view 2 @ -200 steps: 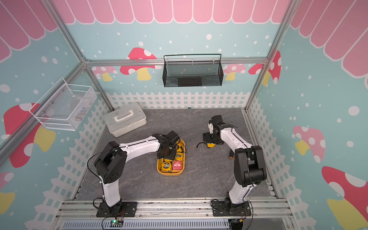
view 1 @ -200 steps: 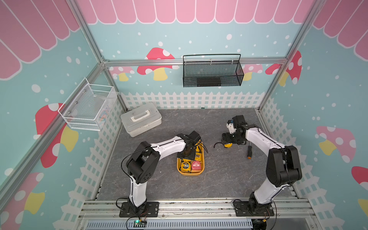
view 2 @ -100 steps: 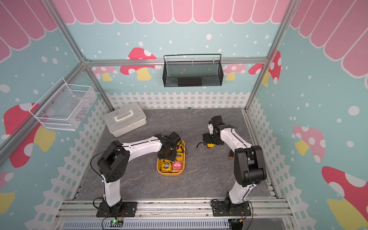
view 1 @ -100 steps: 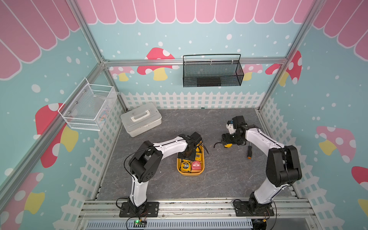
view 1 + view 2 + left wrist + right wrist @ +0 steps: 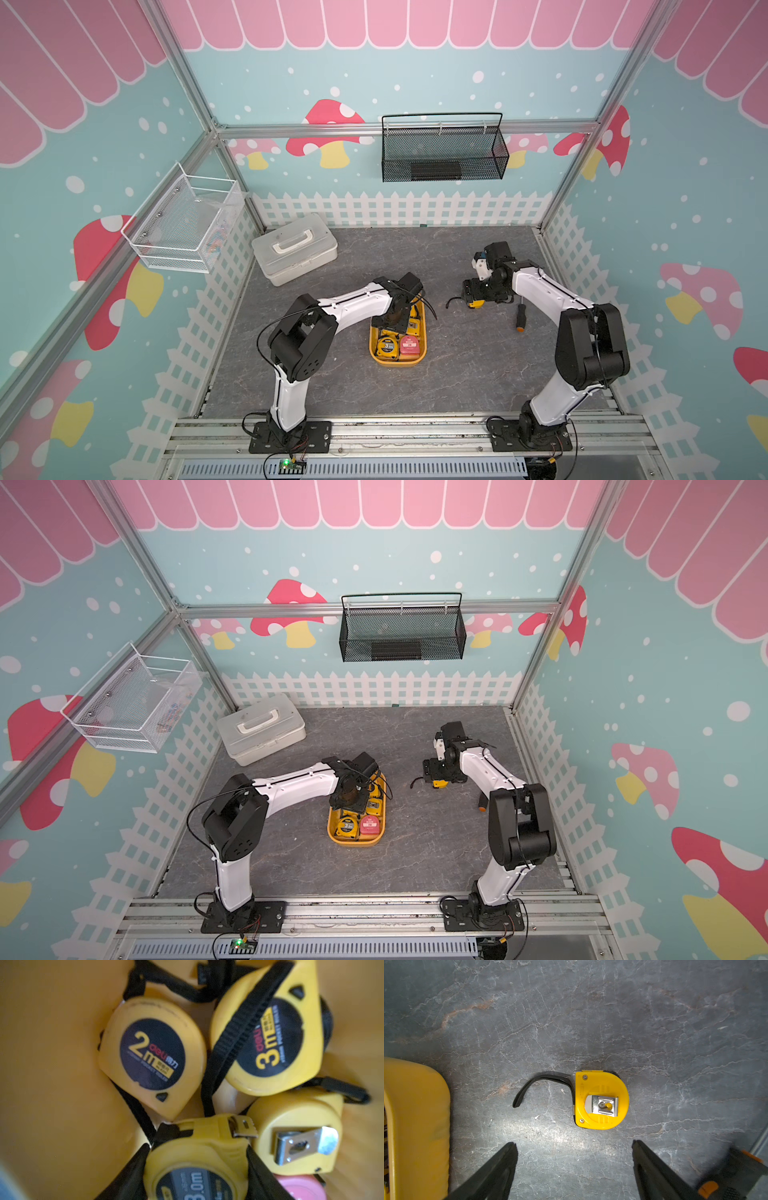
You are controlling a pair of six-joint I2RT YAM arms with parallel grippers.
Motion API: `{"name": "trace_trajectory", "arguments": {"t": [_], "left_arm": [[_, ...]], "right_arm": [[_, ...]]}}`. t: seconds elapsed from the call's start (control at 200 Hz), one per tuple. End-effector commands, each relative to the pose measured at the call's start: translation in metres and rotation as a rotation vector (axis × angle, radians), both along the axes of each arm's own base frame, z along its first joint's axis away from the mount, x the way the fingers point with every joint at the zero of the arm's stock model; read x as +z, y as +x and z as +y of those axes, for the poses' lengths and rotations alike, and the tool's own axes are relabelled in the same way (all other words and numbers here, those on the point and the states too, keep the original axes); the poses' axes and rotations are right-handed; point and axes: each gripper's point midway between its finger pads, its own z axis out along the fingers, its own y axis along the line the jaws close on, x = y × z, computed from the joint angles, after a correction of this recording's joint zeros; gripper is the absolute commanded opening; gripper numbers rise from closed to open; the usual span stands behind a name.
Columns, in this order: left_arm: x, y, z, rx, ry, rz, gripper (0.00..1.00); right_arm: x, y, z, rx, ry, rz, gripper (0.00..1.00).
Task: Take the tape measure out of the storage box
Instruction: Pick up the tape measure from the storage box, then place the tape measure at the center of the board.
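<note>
Your left gripper (image 5: 197,1152) is down inside the storage box (image 5: 397,364), and its fingers (image 5: 131,1172) press on the two opposite flanks of the tape measure (image 5: 195,1169) marked 3.0 m. That one lies flat, face up, at the near side of the crowd. You take it by its narrow sides because the broad face gives the fingers nothing to pinch, and because those flanks are the only gaps they can slip into. The box is packed. The 2 m tape (image 5: 152,1054) and the 3 m tape (image 5: 268,1043) sit just beyond it, a clip-up tape (image 5: 297,1136) touches it on one side, and a pink tape (image 5: 409,343) lies by the near rim. Black wrist straps (image 5: 234,1028) run over and between the bodies, and I cannot tell which strap belongs to which, so a straight lift may well drag a neighbour along; go up slowly and watch for that. The held tape rests low in the box, not yet clear of its wall. Your right gripper (image 5: 573,1144) hovers with its fingers spread wide and empty above a loose yellow tape (image 5: 601,1100) lying clip-up on the tabletop (image 5: 675,1022), well to the right of the box. It sits well apart from the left arm, which leaves that arm free room to lift out. A screwdriver (image 5: 520,318) lies near the right arm, out of the way.
</note>
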Motion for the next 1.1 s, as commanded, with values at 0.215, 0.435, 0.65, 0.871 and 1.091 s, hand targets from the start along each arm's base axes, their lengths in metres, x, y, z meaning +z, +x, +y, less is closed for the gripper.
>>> {"name": "trace_trajectory", "arguments": {"t": [0.215, 0.435, 0.65, 0.871, 1.091], "left_arm": [[0.070, 0.026, -0.008, -0.035, -0.068, -0.167, 0.59], [0.096, 0.043, 0.009, -0.011, -0.075, -0.223, 0.59], [0.124, 0.067, 0.032, 0.025, -0.070, -0.303, 0.60], [0.153, 0.092, 0.067, 0.082, -0.053, -0.381, 0.60], [0.166, 0.102, 0.118, 0.160, 0.005, -0.427, 0.61]], "right_arm": [[0.002, -0.003, 0.001, 0.019, -0.011, 0.007, 0.87], [0.005, -0.005, 0.000, 0.013, -0.013, 0.005, 0.87], [0.009, -0.002, 0.002, 0.012, 0.001, 0.001, 0.87], [0.016, -0.001, 0.004, 0.008, 0.013, -0.008, 0.87], [0.019, -0.001, 0.003, 0.005, 0.005, -0.006, 0.87]]}}
